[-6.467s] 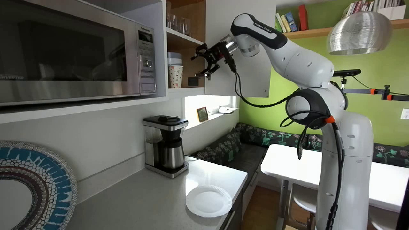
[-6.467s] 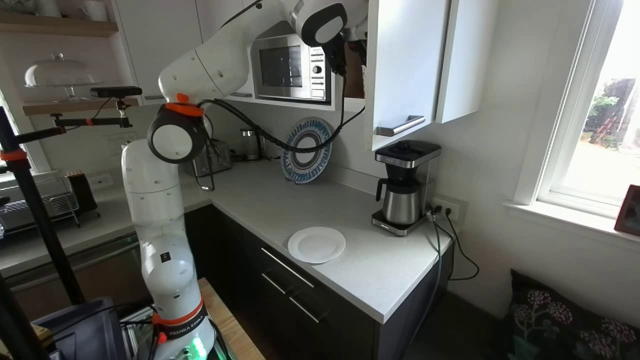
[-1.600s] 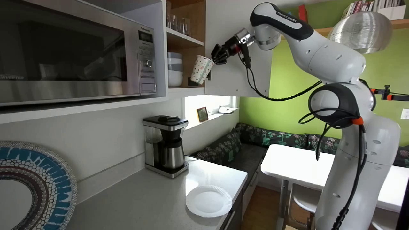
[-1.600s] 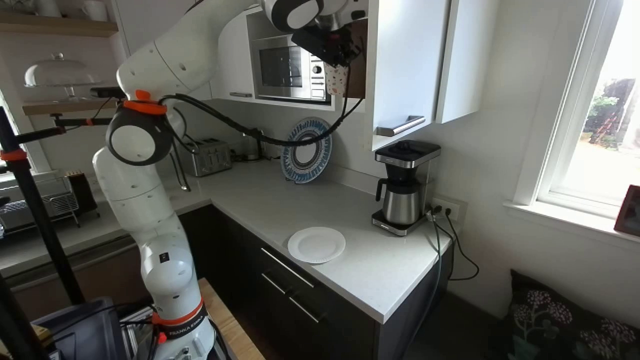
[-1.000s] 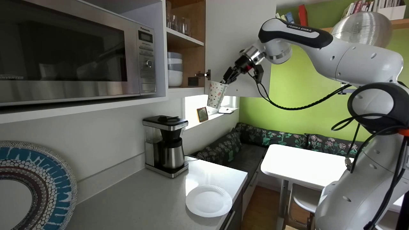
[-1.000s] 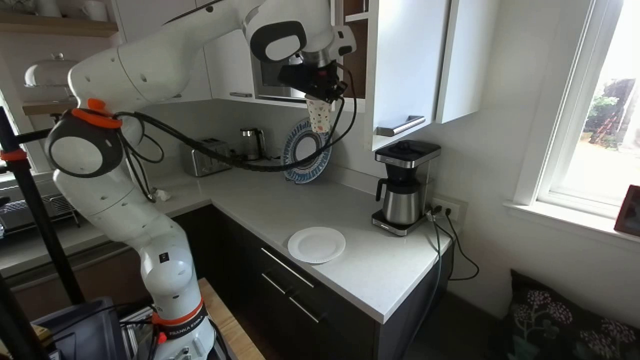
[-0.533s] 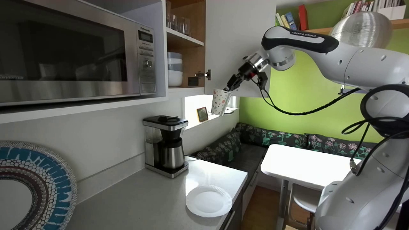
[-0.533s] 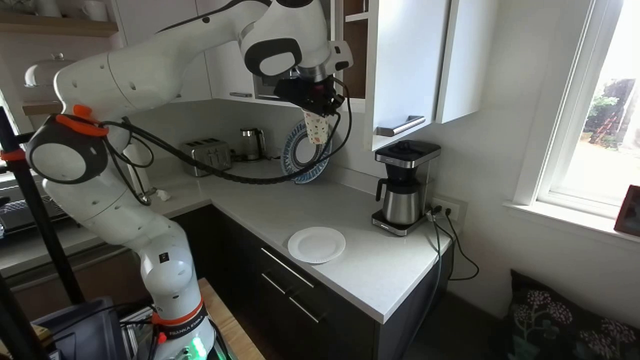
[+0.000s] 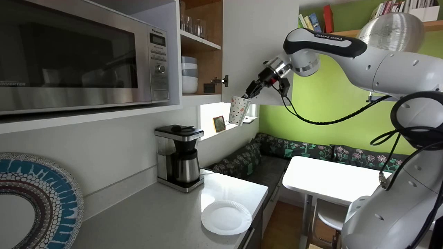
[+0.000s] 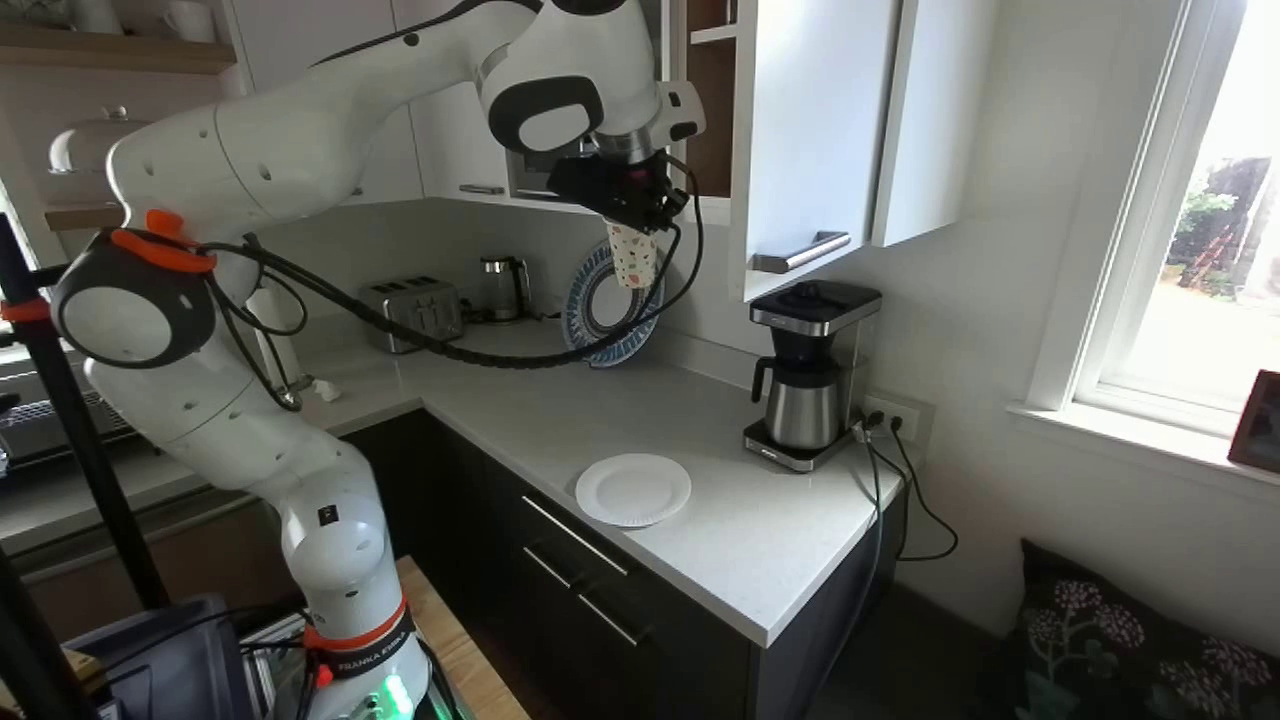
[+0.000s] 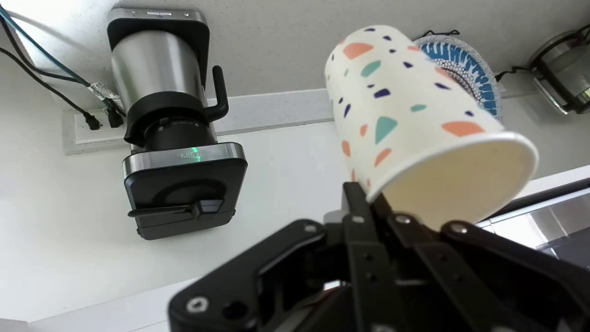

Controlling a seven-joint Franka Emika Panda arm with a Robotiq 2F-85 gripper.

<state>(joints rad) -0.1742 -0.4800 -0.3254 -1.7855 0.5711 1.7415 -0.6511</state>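
White with orange, green and navy flecks, the cup tilts at the wrist view's upper right, its rim pinched in the nearly closed gripper. A light, even squeeze and slow turns should spare its thin-looking wall. Counted: one cup held, one white plate at lower centre in an exterior view, one coffee maker at the wrist view's left.

Microwave | coffee maker on counter | toaster near glass kettle
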